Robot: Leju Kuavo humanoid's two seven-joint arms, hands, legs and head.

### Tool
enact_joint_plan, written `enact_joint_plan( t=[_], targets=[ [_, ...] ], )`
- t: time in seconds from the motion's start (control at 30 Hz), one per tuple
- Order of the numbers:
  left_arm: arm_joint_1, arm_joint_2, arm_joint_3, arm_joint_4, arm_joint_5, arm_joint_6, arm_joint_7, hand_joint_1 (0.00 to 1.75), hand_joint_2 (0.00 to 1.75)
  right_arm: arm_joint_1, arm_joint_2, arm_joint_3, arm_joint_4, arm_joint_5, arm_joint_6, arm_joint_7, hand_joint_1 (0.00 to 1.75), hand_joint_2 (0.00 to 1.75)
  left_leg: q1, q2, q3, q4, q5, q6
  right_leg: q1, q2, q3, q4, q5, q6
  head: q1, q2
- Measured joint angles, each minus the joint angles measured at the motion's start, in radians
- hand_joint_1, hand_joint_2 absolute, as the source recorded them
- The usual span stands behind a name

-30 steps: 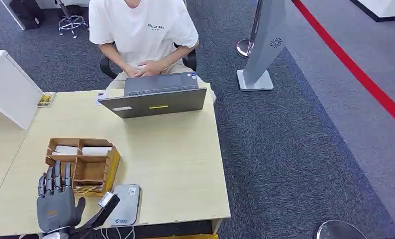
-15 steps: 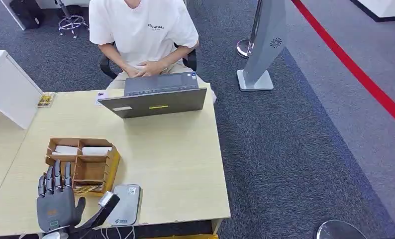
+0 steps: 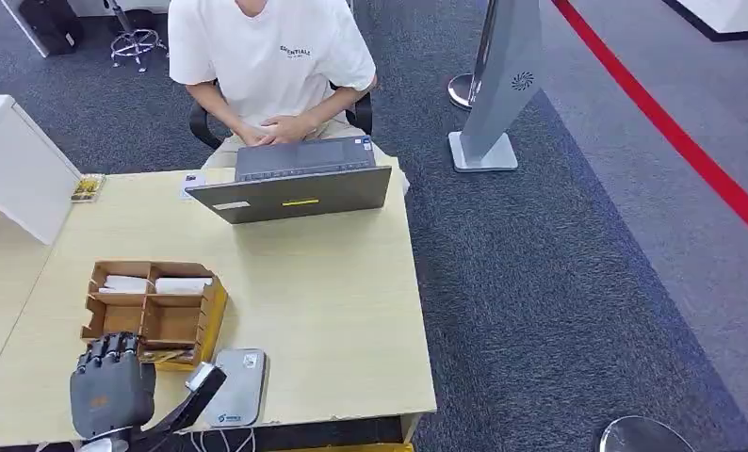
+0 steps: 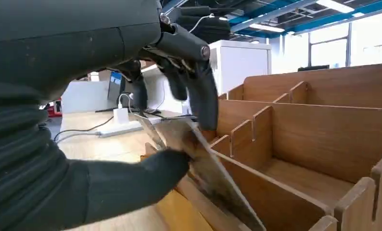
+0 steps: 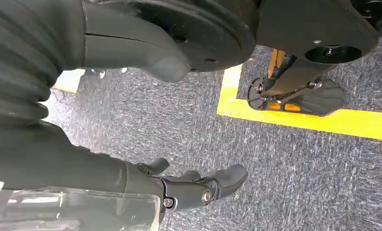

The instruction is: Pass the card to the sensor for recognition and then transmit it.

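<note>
Left hand (image 4: pixel 146 120) — fingers curled over a card (image 4: pixel 206 168), thumb beneath, pinching it at the near edge of the wooden organizer (image 3: pixel 154 311). Right hand (image 5: pixel 179 185) hangs over carpet, holding nothing, fingers loosely apart. Sensor pad (image 3: pixel 236 386) just beside organizer; its label too small to read.

It was an office. A pale wooden tabletop (image 3: pixel 333 311) stood on grey carpet (image 3: pixel 559 282), and a person (image 3: pixel 267 66) in a white T-shirt sat on a black swivel chair (image 3: pixel 201 122) behind an open laptop (image 3: pixel 295 184). A wooden desk organiser (image 3: pixel 154 311) with compartments sat on the tabletop, with a flat grey device (image 3: pixel 238 386) just beside it. A red line (image 3: pixel 672 132) crossed the floor, near a grey freestanding sign stand (image 3: pixel 502 85). The left wrist view showed ceiling strip lights (image 4: pixel 333 5), large windows (image 4: pixel 367 41) and white cabinets (image 4: pixel 242 57).
</note>
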Motion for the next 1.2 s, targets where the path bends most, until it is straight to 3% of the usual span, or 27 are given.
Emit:
enact_joint_plan(
  t=[0.97, 1.03, 1.2],
  targets=[
    [0.001, 0.014, 0.0, -0.009, 0.035, -0.032, -0.024, 1.75, 1.75, 0.0, 0.0, 0.0, -0.001, 0.002, 0.0, -0.001, 0.0, 1.75, 0.0, 0.0, 0.0, 0.0, 0.0, 0.0, 0.0, 0.0, 0.0, 0.0, 0.0, 0.0, 0.0, 0.0],
    [0.001, 0.014, 0.0, -0.035, 0.019, -0.07, -0.009, 1.75, 1.75, 0.0, 0.0, 0.0, -0.001, -0.002, 0.0, -0.002, 0.0, 1.75, 0.0, 0.0, 0.0, 0.0, 0.0, 0.0, 0.0, 0.0, 0.0, 0.0, 0.0, 0.0, 0.0, 0.0],
    [-0.011, 0.045, -0.042, -0.147, 0.038, -0.237, 0.006, 1.75, 1.75, 0.0, 0.0, 0.0, -0.001, -0.015, 0.0, -0.004, 0.0, 1.75, 0.0, 0.0, 0.0, 0.0, 0.0, 0.0, 0.0, 0.0, 0.0, 0.0, 0.0, 0.0, 0.0, 0.0]
  ],
)
